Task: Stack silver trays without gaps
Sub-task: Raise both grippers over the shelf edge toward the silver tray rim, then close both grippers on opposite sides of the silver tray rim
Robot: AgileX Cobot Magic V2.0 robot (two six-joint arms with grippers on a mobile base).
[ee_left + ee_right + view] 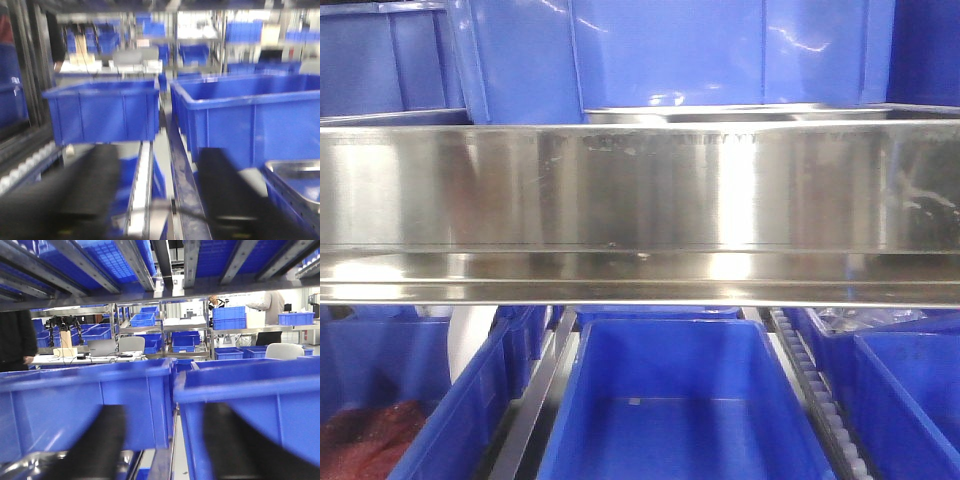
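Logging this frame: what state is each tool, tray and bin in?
Left tool: open, holding nothing.
Right tool: open, holding nothing.
Silver tray: lying flat at the lower right of the left wrist view, not gripped.
Middle blue bin: looks empty.
Left blue bin: holds red material.

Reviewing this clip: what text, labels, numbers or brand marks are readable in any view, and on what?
No text reads clearly in any view.
Faint marks along the top of the steel shelf rail, front view: too blurred to read.
The blue bins and the silver tray: no labels visible.
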